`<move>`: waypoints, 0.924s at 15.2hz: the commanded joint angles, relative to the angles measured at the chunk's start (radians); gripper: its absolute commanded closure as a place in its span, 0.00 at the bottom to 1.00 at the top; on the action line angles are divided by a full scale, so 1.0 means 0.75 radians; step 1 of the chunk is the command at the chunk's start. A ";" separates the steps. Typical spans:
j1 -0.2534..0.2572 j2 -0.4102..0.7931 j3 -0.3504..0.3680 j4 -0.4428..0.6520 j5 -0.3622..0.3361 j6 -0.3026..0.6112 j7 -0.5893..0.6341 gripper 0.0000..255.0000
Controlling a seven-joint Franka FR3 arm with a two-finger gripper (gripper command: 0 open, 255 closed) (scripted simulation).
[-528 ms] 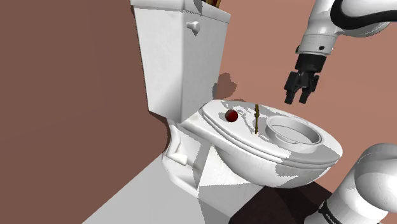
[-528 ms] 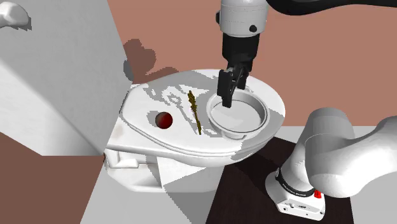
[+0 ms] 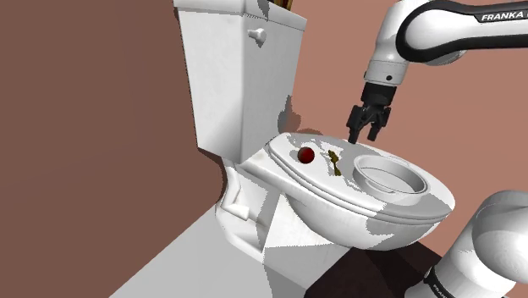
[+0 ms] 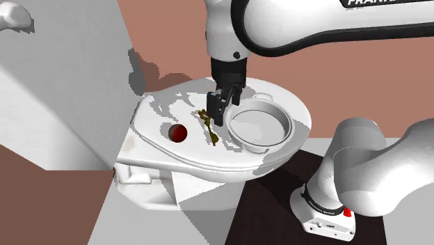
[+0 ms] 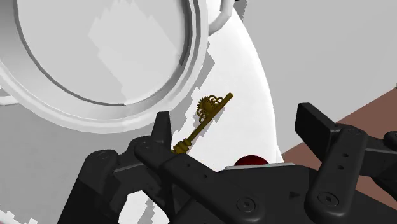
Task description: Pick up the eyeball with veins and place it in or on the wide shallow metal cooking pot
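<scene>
Shoulder view, lower right of centre: a shallow white-grey pot (image 3: 381, 185) sits on the closed toilet lid (image 3: 334, 193). The tool (image 3: 362, 135) hangs over the lid beside the pot's far left rim, fingers apart, clasping nothing. Under it a small golden key (image 3: 335, 161) lies flat between the pot and the eyeball. The dark red eyeball (image 3: 307, 155) rests on the lid at frame centre, left of the key and apart from the pot. Wrist view: the eyeball (image 5: 253, 160) shows between the spread fingers, untouched. Farthest back, the white tank (image 3: 237, 76) at upper centre.
</scene>
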 commanded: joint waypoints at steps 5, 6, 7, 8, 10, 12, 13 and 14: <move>0.012 0.244 0.069 0.045 -0.042 0.273 0.029 0.00; 0.013 0.288 0.080 0.060 -0.052 0.314 0.036 0.00; 0.013 0.332 0.092 0.076 -0.064 0.353 0.045 0.00; 0.013 0.377 0.103 0.094 -0.077 0.391 0.054 0.00; 0.012 0.469 0.125 0.136 -0.107 0.462 0.075 0.00; 0.012 0.540 0.140 0.172 -0.134 0.512 0.093 0.00; 0.011 0.546 0.140 0.160 -0.135 0.530 0.094 0.00; 0.011 0.553 0.140 0.149 -0.137 0.549 0.095 0.00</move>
